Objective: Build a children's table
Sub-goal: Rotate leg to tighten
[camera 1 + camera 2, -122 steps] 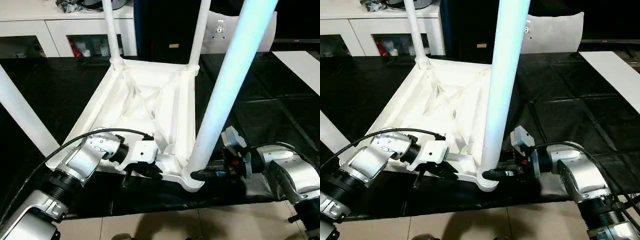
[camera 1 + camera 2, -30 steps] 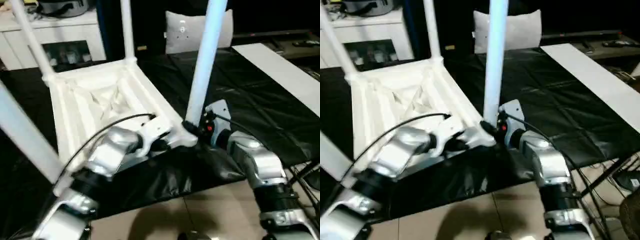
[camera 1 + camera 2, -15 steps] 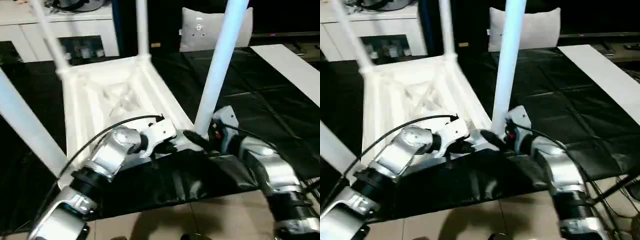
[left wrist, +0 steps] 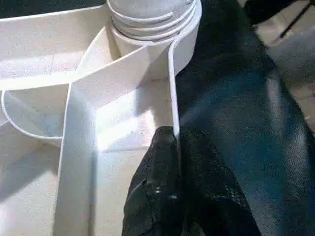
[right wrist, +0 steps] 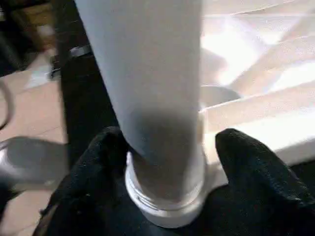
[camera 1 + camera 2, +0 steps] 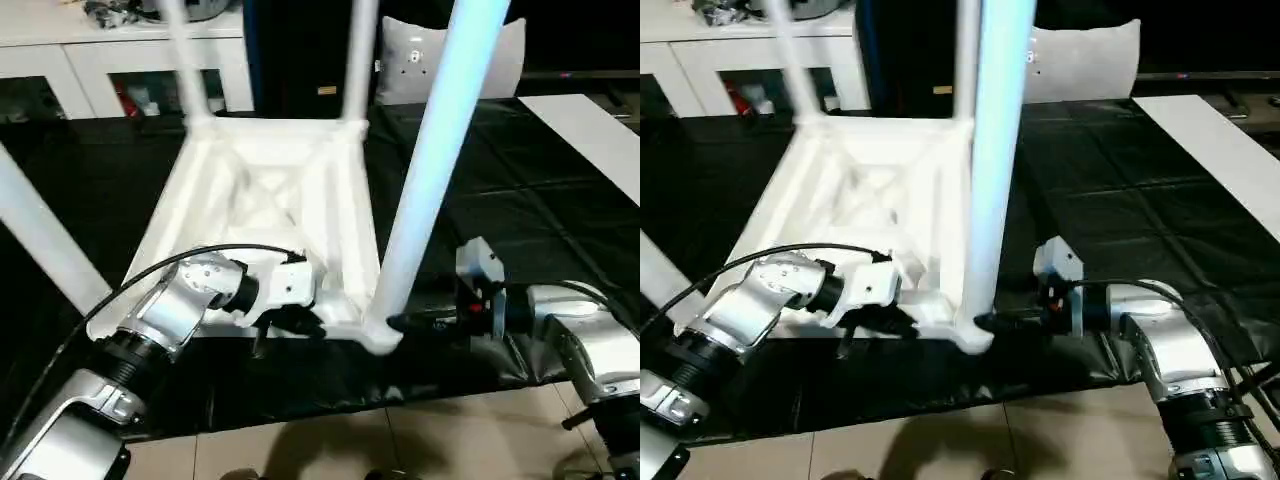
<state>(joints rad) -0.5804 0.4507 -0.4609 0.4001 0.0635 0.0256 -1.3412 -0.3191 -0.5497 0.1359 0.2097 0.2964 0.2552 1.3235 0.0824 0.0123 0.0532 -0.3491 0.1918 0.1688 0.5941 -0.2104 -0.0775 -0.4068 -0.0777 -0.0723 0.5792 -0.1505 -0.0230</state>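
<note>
Left gripper [image 4: 174,147] pinches the rim of the upturned white plastic ribbed tabletop [image 6: 270,190]. Right gripper [image 5: 165,147] straddles the near white tubular leg [image 6: 425,170], fingers apart.

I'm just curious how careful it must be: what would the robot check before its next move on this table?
1. Tabletop upside down on the black mat: ok.
2. Left jaws shut on its near rim: ok.
3. Right jaws open around the near-right leg at its base: ok.
4. That leg fully seated in its socket: cannot tell.
5. Other three legs standing in their corners: ok.
</note>
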